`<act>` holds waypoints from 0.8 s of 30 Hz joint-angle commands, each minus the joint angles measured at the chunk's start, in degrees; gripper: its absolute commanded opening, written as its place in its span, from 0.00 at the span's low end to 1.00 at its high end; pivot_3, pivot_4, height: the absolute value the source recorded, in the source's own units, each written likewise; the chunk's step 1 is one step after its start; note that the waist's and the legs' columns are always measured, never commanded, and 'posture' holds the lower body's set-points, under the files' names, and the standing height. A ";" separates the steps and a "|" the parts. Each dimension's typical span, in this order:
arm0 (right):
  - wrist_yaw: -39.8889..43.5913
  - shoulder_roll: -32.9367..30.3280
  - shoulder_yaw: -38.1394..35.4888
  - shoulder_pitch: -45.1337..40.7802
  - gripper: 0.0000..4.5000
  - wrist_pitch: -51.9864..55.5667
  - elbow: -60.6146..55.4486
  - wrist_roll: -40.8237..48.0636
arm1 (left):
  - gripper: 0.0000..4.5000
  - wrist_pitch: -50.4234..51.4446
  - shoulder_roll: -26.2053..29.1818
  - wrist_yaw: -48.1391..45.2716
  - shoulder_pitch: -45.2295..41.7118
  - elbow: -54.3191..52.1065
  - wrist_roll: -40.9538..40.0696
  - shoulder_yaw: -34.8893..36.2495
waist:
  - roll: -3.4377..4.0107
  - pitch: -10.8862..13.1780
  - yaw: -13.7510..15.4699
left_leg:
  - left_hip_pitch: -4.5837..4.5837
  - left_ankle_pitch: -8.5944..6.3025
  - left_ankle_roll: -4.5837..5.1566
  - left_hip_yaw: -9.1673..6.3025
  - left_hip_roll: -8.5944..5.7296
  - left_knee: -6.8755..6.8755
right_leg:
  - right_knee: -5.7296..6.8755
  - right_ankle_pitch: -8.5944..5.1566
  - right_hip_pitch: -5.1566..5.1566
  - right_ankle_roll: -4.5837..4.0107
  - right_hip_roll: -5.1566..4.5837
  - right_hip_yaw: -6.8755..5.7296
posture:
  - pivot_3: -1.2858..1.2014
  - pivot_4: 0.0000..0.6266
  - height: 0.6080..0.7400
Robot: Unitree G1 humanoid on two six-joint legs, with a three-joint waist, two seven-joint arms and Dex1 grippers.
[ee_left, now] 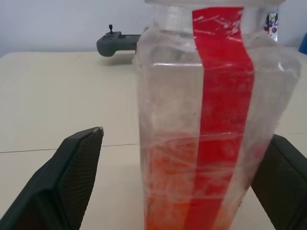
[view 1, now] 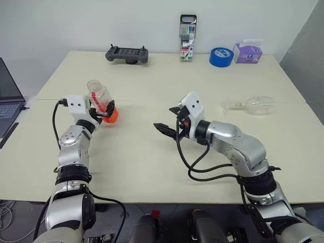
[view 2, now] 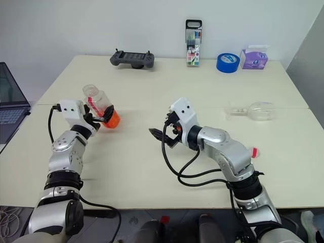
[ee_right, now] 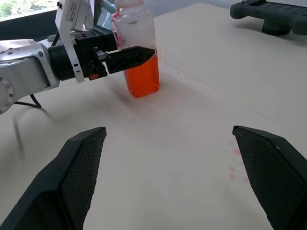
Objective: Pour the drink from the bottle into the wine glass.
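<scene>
Bottle set upright on table, wine glass lying on its side.

The squarish clear plastic bottle [view 1: 103, 104], orange-red drink [ee_right: 142, 76] low inside, is flanked by the spread left gripper [ee_right: 129, 58]. The right gripper [view 1: 170, 121] is held wide. The wine glass [view 1: 251, 105] is seen beyond, before blue tape roll [view 1: 221, 56] and tissue box [view 1: 247, 52].

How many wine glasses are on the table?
1. The wine glass lies on its side at the table's right, beyond the right gripper.

Orange-red drink [ee_right: 142, 77], red-striped clear bottle [view 1: 99, 99], blue tape roll [view 1: 221, 56], perhaps purple tissue box [view 1: 247, 52]
</scene>
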 commanded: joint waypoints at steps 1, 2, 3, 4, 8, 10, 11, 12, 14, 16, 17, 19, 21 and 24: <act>0.32 0.51 -1.46 -0.75 1.00 -1.51 -0.88 -0.49 | 1.00 0.32 0.47 -0.43 0.47 -2.68 -0.04 -0.10 | 0.00 0.00 0.00 | 0.00 0.00 0.00 0.00 0.00 0.00 | 0.00 0.00 0.00 0.00 0.00 0.01 | 0.52 0.24 1.00; 0.36 0.50 -1.59 -0.75 1.00 -1.62 -0.75 -0.59 | 1.00 0.82 0.33 -0.58 1.53 -3.97 -0.38 -0.09 | 0.00 0.00 -0.01 | 0.00 0.00 0.00 0.00 0.00 0.00 | 0.00 0.00 0.00 0.00 0.00 0.01 | 0.52 0.24 1.00; 0.21 0.48 -1.93 -0.68 1.00 -1.74 -0.50 -0.76 | 1.00 1.48 0.17 -0.92 3.06 -5.61 -0.66 -0.22 | 0.00 0.00 -0.02 | 0.01 0.00 0.00 0.01 0.00 0.00 | 0.00 0.00 0.00 0.00 0.00 0.01 | 0.52 0.24 1.00; 0.00 0.44 -2.36 -0.54 1.00 -1.94 -0.17 -1.00 | 1.00 2.19 0.02 -0.94 4.49 -7.08 -0.82 -0.28 | 0.00 0.00 -0.03 | 0.02 0.00 0.00 0.02 0.00 -0.01 | 0.00 0.00 0.01 0.00 0.00 0.04 | 0.52 0.24 1.00; -0.93 0.21 -4.97 0.49 1.00 -2.64 1.27 -1.72 | 1.00 4.52 -0.21 -0.20 9.06 -11.63 -1.34 0.27 | 0.00 0.00 -0.05 | 0.02 0.00 0.00 0.02 0.01 -0.01 | 0.01 0.00 0.00 0.00 -0.01 0.07 | 0.52 0.24 1.00; -2.00 -0.20 -8.35 2.06 1.00 -3.24 2.73 -1.78 | 1.00 6.35 -0.31 0.08 13.35 -15.59 -2.03 0.98 | -0.01 -0.01 -0.07 | 0.05 0.00 0.00 0.01 0.02 -0.02 | 0.03 0.00 0.03 0.00 -0.01 0.11 | 0.52 0.24 1.00; -2.28 -0.28 -9.33 2.53 1.00 -3.46 3.14 -1.78 | 1.00 7.13 -0.33 0.21 14.71 -17.08 -2.31 1.12 | -0.01 -0.01 -0.07 | 0.05 0.00 0.00 0.01 0.03 -0.02 | 0.01 0.00 0.03 0.00 -0.01 0.16 | 0.52 0.24 1.00; -2.60 -0.38 -10.71 3.33 1.00 -3.61 3.45 -1.51 | 1.00 7.95 -0.47 0.36 16.98 -19.40 -2.58 1.24 | -0.01 -0.01 -0.07 | 0.06 0.00 0.00 0.03 0.03 -0.03 | 0.01 0.00 0.03 0.00 -0.03 0.22 | 0.52 0.24 1.00; -3.41 -0.93 -13.60 5.54 1.00 -4.70 3.91 -1.52 | 1.00 9.27 -0.97 0.77 22.47 -24.37 -3.15 1.65 | -0.01 -0.01 -0.09 | 0.04 0.00 0.00 0.05 0.02 -0.04 | 0.00 0.00 0.02 -0.01 -0.04 0.24 | 0.52 0.24 1.00; -5.42 -0.99 -17.27 8.18 1.00 -5.89 4.42 -1.74 | 1.00 11.15 -1.71 0.16 29.26 -30.60 -4.65 2.12 | -0.01 -0.01 -0.12 | 0.05 -0.01 0.00 0.07 0.04 -0.07 | -0.02 0.00 0.01 -0.01 -0.04 0.30 | 0.52 0.24 1.00; -6.61 -0.83 -18.96 9.34 1.00 -6.19 4.42 -1.73 | 1.00 12.37 -1.97 -0.56 32.67 -34.14 -5.59 1.97 | -0.01 -0.01 -0.15 | 0.06 -0.01 0.00 0.09 0.06 -0.09 | -0.04 0.00 0.02 0.00 -0.04 0.32 | 0.52 0.24 1.00; -8.58 0.25 -22.23 11.14 1.00 -5.85 3.72 -0.31 | 1.00 14.25 -2.01 -2.47 38.53 -40.70 -6.82 0.82 | 0.00 -0.01 -0.05 | 0.07 -0.02 -0.01 0.11 0.06 -0.11 | -0.03 0.00 0.02 0.00 -0.06 0.37 | 0.52 0.24 1.00; -11.27 2.77 -27.02 12.52 1.00 -5.68 3.29 2.44 | 1.00 13.51 -1.05 -6.07 44.51 -47.90 -5.65 -3.20 | 0.05 -0.03 -0.10 | 0.12 -0.02 0.00 0.15 0.09 -0.12 | -0.02 0.00 0.06 -0.01 -0.04 0.39 | 0.52 0.24 1.00; -17.14 7.93 -35.98 11.39 1.00 -5.90 6.52 7.97 | 1.00 15.64 -0.92 -9.62 45.12 -55.88 -5.04 -11.63 | 0.09 -0.03 0.24 | 0.21 -0.01 0.01 0.18 0.06 -0.11 | -0.01 -0.01 0.15 -0.02 -0.02 0.43 | 0.52 0.24 1.00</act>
